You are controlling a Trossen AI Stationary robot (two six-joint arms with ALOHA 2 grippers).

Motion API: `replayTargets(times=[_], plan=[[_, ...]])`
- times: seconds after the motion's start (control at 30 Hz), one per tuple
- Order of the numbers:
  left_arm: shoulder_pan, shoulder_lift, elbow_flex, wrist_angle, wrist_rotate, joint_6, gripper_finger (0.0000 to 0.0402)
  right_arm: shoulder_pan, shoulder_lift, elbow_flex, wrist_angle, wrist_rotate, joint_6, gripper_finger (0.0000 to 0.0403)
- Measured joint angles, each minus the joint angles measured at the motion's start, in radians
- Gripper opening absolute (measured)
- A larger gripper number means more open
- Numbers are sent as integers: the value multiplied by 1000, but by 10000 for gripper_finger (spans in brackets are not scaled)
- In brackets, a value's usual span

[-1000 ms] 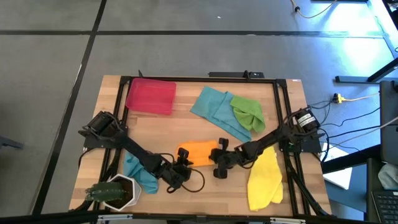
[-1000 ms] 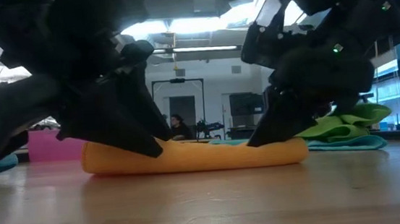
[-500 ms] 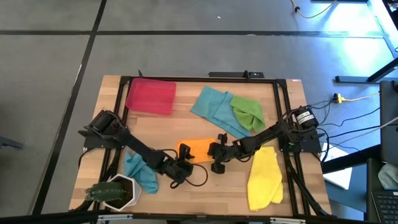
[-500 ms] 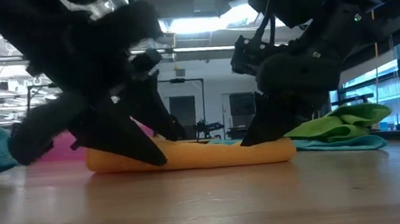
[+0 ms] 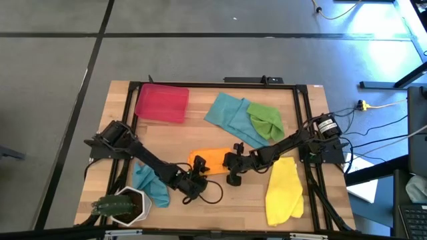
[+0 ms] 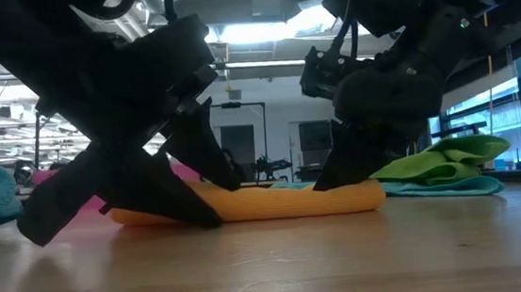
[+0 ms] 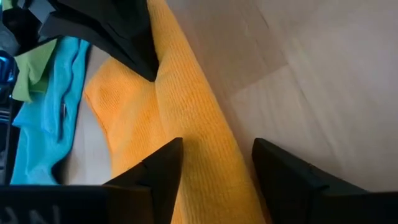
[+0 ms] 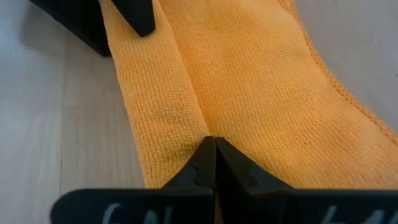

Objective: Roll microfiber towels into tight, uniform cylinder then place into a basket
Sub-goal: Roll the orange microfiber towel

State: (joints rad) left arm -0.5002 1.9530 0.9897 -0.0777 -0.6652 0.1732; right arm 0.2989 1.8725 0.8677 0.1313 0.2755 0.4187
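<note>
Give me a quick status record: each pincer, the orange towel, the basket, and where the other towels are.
left pincer: open, fingers straddling one end of the roll
right pincer: shut, tips pressed on the other end
orange towel: partly rolled, lying mid-table
basket: far left corner, nothing seen inside
teal towel: spread at the far side, green towel on it
second teal towel: near left, beside the plant pot
yellow towel: near right

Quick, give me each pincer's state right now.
Left pincer: open, fingers straddling the orange towel roll.
Right pincer: shut, tips pressed on the orange towel.
</note>
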Motion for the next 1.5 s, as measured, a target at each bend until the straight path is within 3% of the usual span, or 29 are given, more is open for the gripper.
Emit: replayTargets(times=[0.27, 0.53, 0.7, 0.93, 1.07, 1.23, 1.5], plan=[[18, 3, -1, -5, 11, 66, 106, 0, 0, 0, 1, -12, 0, 4], [48, 3, -4, -21, 22, 28, 13, 5, -1, 0, 4, -4, -34, 11], [58, 4, -4, -15, 37, -24, 5, 37, -36, -1, 0, 1, -114, 13], [50, -4, -6, -2, 57, -73, 2, 142, -102, -1, 6, 107, -242, 14], [45, -25, -7, 10, 118, -95, 1, 209, -109, -1, 23, 134, -303, 21], [42, -58, -9, 11, 213, -118, 1, 271, -98, -1, 40, 153, -334, 80], [53, -63, -8, 27, 291, -171, 0, 324, -67, 0, 66, 287, -457, 235]])
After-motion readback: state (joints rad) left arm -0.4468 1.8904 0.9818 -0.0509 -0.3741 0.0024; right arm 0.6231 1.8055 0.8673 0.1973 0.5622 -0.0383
